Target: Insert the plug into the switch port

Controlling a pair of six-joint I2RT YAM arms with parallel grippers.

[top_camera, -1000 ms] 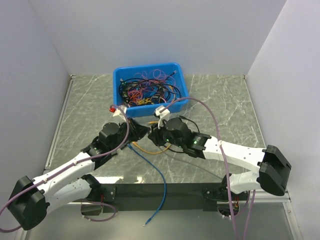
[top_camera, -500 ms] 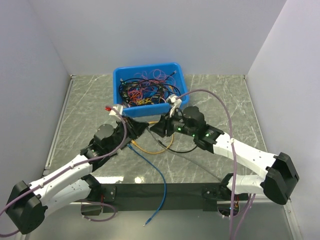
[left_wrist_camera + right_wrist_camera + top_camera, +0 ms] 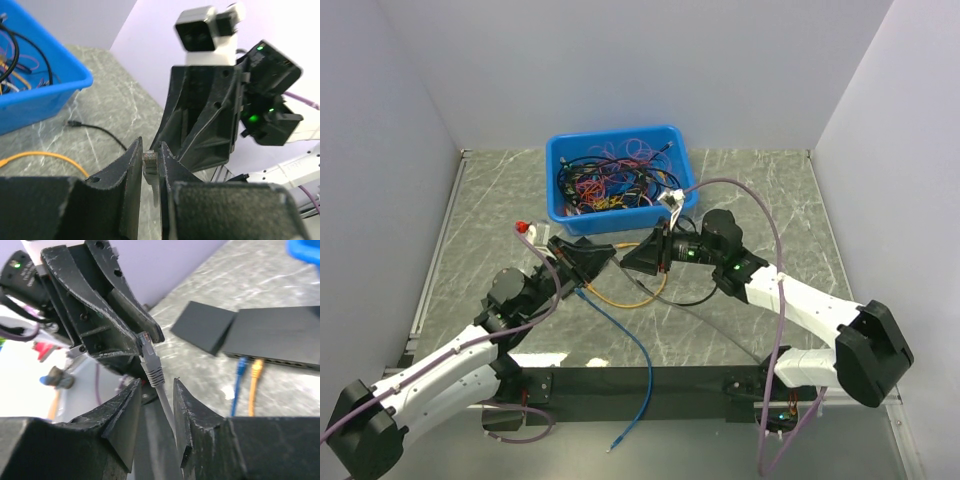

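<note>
The plug [image 3: 146, 346] is up in the air between the two arms, well above the table [image 3: 490, 190], pinched by its clear head in the tips of the left gripper [image 3: 150, 149], which is closed on it. It stands nearly upright, tip up and leaning a little left in the right wrist view. Its grey cable [image 3: 167, 412] drops between the fingers of the right gripper [image 3: 156, 384], whose jaws stand apart with a gap only on the left of the cable in the right wrist view. From above, the plug is lost between the black fingertips (too small to pick out). Only the right wrist view shows the switch [image 3: 285, 335], flat on the table behind, with a blue cable [image 3: 240, 371] and an orange cable [image 3: 255, 371] plugged into its near face
</note>
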